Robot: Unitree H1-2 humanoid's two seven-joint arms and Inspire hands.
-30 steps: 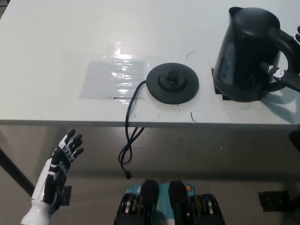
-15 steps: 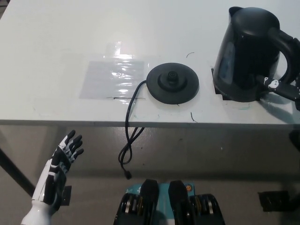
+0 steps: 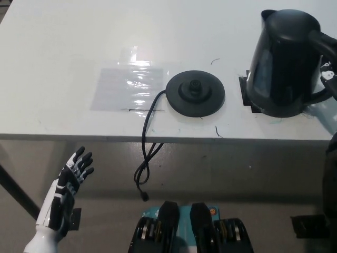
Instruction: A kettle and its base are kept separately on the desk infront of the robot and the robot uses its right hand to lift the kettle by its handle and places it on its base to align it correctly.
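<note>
The black kettle stands upright at the desk's right end, apart from its round base – cord dangling over the front edge. The right hand shows beside the handle (grip impossible to tell). The white left hand rests low – fingers spread, empty

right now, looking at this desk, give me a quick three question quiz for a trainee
1. True or false: the kettle already sits on the base.
2. Which hand rests below the desk edge with its fingers apart: A) the white left hand, B) the black right hand?
3. Fill in: the base's cord hangs over the desk's ____ edge.

Key: 1 false, the kettle stands apart, to the base's right in the picture. 2 A. 3 front.
</note>
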